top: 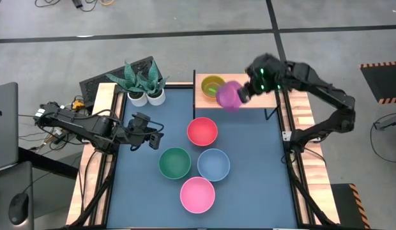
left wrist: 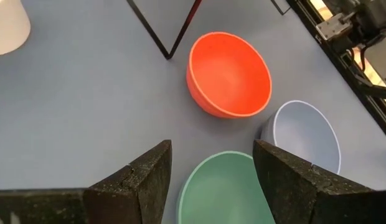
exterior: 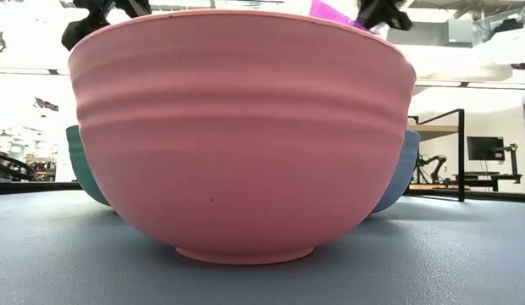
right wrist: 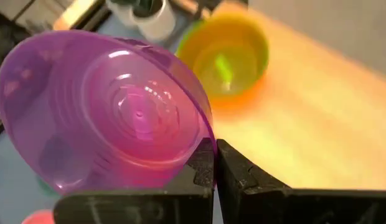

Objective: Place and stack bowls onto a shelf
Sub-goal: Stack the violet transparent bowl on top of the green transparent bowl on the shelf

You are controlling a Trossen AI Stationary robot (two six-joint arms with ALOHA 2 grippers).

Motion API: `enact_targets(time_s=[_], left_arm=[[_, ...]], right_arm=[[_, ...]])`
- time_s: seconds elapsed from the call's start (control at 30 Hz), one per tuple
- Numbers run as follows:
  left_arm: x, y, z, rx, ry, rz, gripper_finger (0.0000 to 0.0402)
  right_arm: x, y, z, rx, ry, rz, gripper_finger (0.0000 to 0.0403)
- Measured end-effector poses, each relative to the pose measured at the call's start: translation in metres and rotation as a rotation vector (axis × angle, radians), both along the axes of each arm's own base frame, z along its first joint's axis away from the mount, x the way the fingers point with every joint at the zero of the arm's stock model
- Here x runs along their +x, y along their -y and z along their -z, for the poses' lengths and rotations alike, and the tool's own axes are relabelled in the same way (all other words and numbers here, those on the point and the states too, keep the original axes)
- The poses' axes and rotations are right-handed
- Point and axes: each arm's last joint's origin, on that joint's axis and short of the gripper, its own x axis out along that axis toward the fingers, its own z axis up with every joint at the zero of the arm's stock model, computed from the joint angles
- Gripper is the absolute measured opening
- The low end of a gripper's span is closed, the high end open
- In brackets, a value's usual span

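Observation:
My right gripper (top: 240,96) is shut on a purple bowl (top: 228,96) above the near edge of the light-wood shelf (top: 255,99), beside a yellow bowl (top: 213,86) that stands on the shelf. On the blue table stand a red-pink bowl (top: 202,131), a green bowl (top: 175,162), a light blue bowl (top: 214,164) and a pink bowl (top: 197,195). My left gripper (top: 156,137) is open and empty, left of the red-pink bowl, with the green bowl (left wrist: 224,193) in front of its fingers. My right gripper pinches the purple bowl's rim (right wrist: 204,138) between its two fingers (right wrist: 233,171), one on each face of the wall. The bowl is lifted clear and tipped on its side, out beyond the fingertips toward the yellow bowl (right wrist: 225,59).
Two white plant pots (top: 147,96) stand at the table's far left. The shelf's thin black legs (left wrist: 174,31) stand behind the red-pink bowl (left wrist: 230,74). Wooden rails (top: 306,128) run along the table's sides. In the low view the pink bowl (exterior: 241,135) fills the front.

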Motion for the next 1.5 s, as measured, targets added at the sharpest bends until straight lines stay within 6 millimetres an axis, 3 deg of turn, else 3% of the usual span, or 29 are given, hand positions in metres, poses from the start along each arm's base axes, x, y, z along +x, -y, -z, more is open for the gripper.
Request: enact_targets(time_s=[0.2, 0.37, 0.6, 0.77, 1.13, 1.5], left_arm=[[0.0, 0.0, 0.0, -0.011, 0.004, -0.007, 0.0209], [0.0, 0.0, 0.0, -0.011, 0.003, -0.007, 0.0209], [0.0, 0.0, 0.0, -0.011, 0.002, -0.007, 0.0209], [-0.001, 0.0, 0.001, -0.014, -0.007, -0.001, 0.0209], [-0.002, 0.0, 0.002, -0.014, -0.021, -0.002, 0.0209], [-0.002, 0.0, 0.002, -0.02, -0.017, -0.009, 0.0209]], right_arm=[[0.025, 0.042, -0.013, -0.086, -0.001, 0.014, 0.0023], [0.046, 0.076, -0.01, -0.077, 0.0, 0.015, 0.0022], [0.07, 0.115, 0.026, 0.057, -0.072, -0.029, 0.0023], [0.074, 0.135, 0.051, 0.148, -0.132, -0.058, 0.0023], [0.054, 0.151, 0.052, 0.241, -0.098, -0.055, 0.0025], [0.053, 0.152, 0.052, 0.233, -0.102, -0.062, 0.0047]])
